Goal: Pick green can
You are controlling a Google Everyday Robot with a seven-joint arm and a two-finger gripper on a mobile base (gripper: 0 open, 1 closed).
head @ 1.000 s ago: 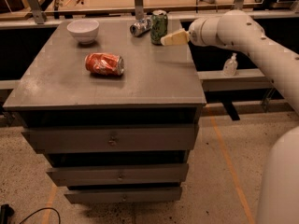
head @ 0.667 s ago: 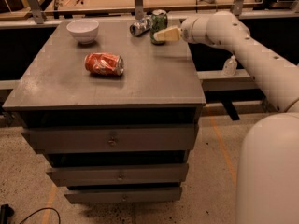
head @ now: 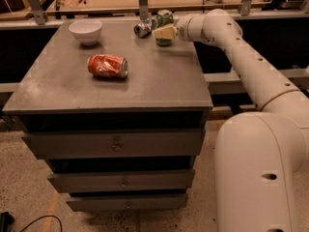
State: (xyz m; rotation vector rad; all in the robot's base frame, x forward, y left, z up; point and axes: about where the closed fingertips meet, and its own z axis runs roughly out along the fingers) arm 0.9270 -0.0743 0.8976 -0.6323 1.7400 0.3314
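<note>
The slim dark-green drink can (head: 165, 18) stands upright at the far edge of the grey tabletop (head: 145, 86), just beside a silver can (head: 143, 29) lying on its side. The cream gripper (head: 164, 32) crosses its front; whether it is clamped or spread, I cannot tell.

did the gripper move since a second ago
Yes. Against the table, the gripper shifted left, away from the right edge, now overlapping the green can.

No words, brand names or numbers can be read anywhere. The crushed red-orange can (head: 107, 65), lying near the middle of the bench (head: 159, 83), carries pale markings too blurred to make out. The green can (head: 164, 17), toward the far right corner, shows no legible label; the gripper (head: 163, 33) sits against it.
</note>
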